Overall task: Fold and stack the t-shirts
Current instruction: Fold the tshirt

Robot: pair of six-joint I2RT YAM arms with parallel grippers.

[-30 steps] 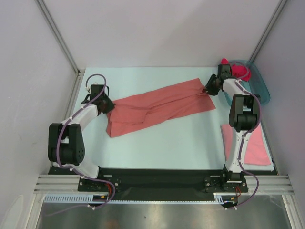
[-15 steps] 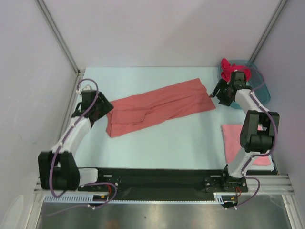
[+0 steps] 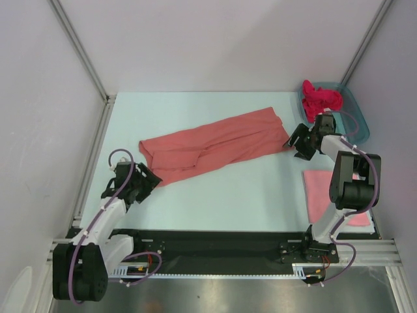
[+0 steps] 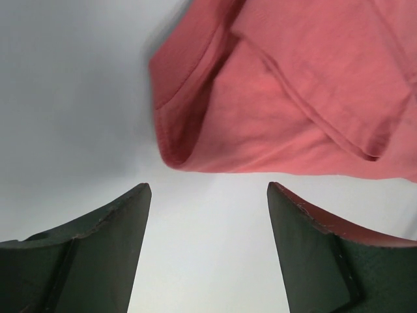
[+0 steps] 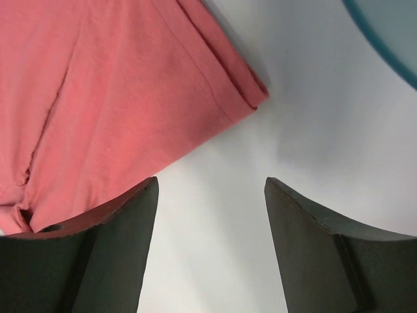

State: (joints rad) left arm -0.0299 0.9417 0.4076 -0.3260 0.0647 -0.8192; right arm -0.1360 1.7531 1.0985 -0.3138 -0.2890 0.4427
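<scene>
- Across the middle of the surface [image 3: 247, 189], the salmon-coral t-shirt [image 3: 215, 145] lies flat as a long, narrow band. Its long axis runs from near-left to far-right.
- Just off the band's near-left end is the left claw [image 3: 146, 180], jaws spread wide and empty. The cloth lies ahead of it toward the far right, close but not touching.
- Just beside the band's far-right corner is the right claw [image 3: 298, 139], also spread wide with nothing between its jaws.
- Each arm has one end of the band within reach and neither is clearly nearer, so an end-to-end fold looks like the likely next step.
- At the near right the lighter pink t-shirt [image 3: 316, 192] lies folded, and the magenta t-shirt [image 3: 320, 98] is bunched in the teal tub [image 3: 357, 120] at the far right.
</scene>
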